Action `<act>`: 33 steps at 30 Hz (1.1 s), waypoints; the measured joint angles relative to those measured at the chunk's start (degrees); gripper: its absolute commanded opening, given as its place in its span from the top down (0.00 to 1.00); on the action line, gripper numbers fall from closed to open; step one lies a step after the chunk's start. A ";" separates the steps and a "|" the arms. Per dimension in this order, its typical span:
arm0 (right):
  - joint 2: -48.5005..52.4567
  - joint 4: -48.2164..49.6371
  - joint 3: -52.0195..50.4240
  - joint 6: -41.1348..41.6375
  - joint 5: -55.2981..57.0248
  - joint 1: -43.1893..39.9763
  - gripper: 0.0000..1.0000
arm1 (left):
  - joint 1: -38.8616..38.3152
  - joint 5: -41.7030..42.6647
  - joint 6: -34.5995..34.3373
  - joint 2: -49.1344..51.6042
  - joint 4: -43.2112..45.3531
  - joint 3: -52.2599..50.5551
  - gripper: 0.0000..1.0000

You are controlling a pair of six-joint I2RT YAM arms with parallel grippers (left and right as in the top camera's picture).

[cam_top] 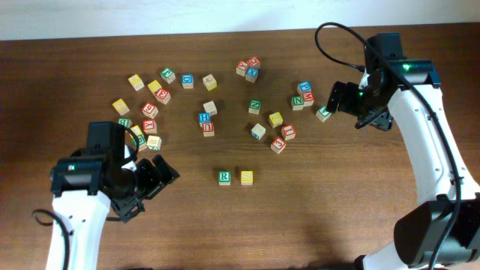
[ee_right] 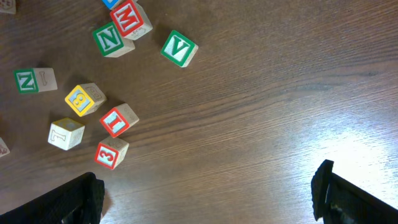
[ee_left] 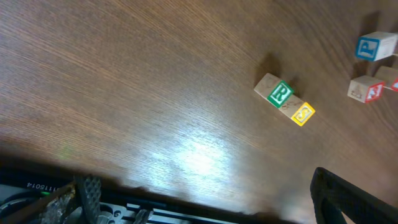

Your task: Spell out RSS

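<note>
Left pincer [cam_top: 155, 177] and right pincer [cam_top: 339, 98]: both wide open, empty. Green-R white wooden cube [cam_top: 224, 177] stands just apart from yellow-faced wooden cube [cam_top: 247, 177], lower centre of dark wooden counter [cam_top: 337, 202]. Third letter pending. Next: grasp a second S, possibly loose yellow cube [cam_top: 275, 118], letter unclear.

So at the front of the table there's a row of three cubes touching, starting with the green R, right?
Not quite: the row holds two cubes, not three. The overhead view shows the green R cube beside just one yellow cube, with a gap between them.
</note>
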 measured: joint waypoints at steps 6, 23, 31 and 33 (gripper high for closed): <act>0.00 0.00 0.00 -0.04 0.15 0.00 0.02 | 0.00 0.15 0.85 1.75 4.79 0.00 0.01; 0.00 0.09 0.00 -0.07 0.17 0.00 0.02 | 4.83 -29.27 -1.31 36.24 3.21 46.86 0.01; 0.00 0.02 0.00 -0.02 0.17 0.00 0.01 | 15.23 -30.14 -1.49 48.81 9.90 47.36 0.23; 0.00 0.02 0.00 -0.04 0.17 0.00 0.02 | 15.67 -25.16 2.40 51.52 14.53 47.34 0.18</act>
